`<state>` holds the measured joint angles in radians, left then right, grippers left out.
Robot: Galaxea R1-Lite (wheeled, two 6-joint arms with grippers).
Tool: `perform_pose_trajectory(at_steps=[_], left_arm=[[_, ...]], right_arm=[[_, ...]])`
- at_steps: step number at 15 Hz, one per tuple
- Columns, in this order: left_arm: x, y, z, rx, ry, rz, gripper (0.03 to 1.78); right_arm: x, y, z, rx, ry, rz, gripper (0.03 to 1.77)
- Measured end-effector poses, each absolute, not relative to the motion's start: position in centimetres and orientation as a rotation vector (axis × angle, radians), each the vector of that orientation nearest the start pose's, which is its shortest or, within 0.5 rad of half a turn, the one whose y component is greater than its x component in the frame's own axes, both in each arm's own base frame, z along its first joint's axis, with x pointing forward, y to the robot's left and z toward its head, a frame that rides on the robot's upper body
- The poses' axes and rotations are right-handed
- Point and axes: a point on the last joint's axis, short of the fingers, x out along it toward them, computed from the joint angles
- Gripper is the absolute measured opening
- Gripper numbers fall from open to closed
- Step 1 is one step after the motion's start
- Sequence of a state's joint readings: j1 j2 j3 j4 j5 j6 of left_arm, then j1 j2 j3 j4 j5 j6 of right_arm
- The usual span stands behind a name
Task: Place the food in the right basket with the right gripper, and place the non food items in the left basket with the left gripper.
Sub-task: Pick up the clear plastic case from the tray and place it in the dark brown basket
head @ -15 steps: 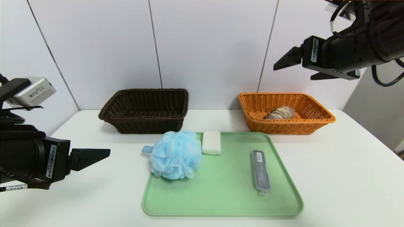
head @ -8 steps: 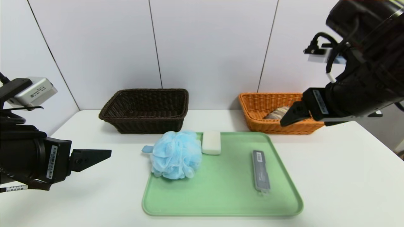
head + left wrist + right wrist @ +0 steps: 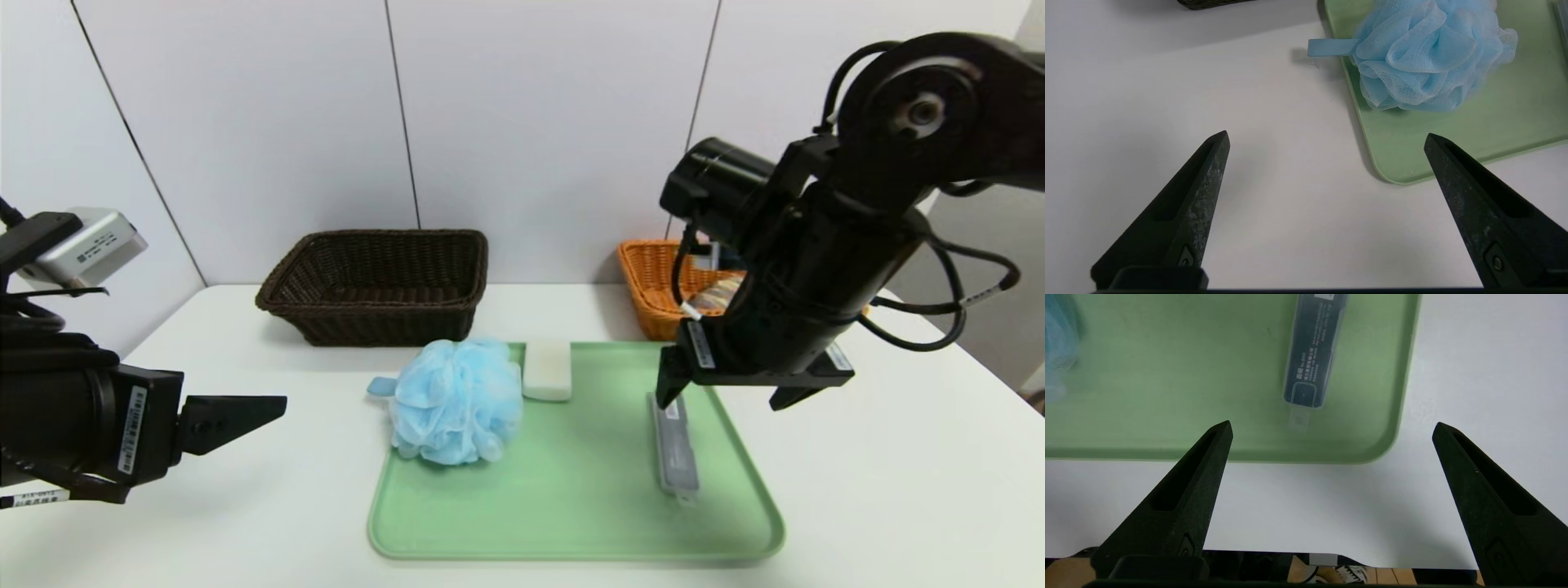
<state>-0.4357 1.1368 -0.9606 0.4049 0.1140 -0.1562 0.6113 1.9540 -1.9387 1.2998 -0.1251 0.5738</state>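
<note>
The striped bread loaf (image 3: pixel 720 291) lies in the orange basket (image 3: pixel 649 282), partly hidden behind my right arm. On the green tray (image 3: pixel 571 490) sit the light blue bath pouf (image 3: pixel 455 402) (image 3: pixel 1425 53), the white soap bar (image 3: pixel 546 369) and the grey case (image 3: pixel 675 445) (image 3: pixel 1314 355). The dark brown basket (image 3: pixel 375 282) holds nothing I can see. My right gripper (image 3: pixel 722 396) (image 3: pixel 1331 428) hangs open above the tray's right side, over the case's near end. My left gripper (image 3: pixel 273 404) (image 3: pixel 1327 139) stays open at the table's left, apart from the pouf.
The tray's near right corner (image 3: pixel 1380 453) and the table's front edge show in the right wrist view. White wall panels stand behind both baskets.
My right arm has swung down from high above the orange basket to just over the tray's right side, pointing downward. The left arm has hardly moved.
</note>
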Motion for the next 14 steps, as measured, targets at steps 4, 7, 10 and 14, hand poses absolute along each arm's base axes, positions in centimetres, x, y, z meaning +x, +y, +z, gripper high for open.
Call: perform_pose_trajectory(at_steps=[4,7,10,14], left_arm=[[13.2,-5.9,25.7,0.008,0.59,-0.269,1.69],[13.2,-5.9,25.7,0.005,0.589,-0.273,1.69],[13.1,-5.8,25.8,0.005,0.588,-0.274,1.69],[13.0,-5.8,25.8,0.005,0.586,-0.274,1.69]], right_arm=[[27.6,19.5,22.8,0.038,1.327,0.049,1.7],[28.7,20.2,20.8,0.056,1.374,-0.009,1.7],[29.8,20.2,19.3,0.06,1.408,-0.049,1.7],[30.8,20.0,17.9,0.117,1.463,-0.079,1.7]])
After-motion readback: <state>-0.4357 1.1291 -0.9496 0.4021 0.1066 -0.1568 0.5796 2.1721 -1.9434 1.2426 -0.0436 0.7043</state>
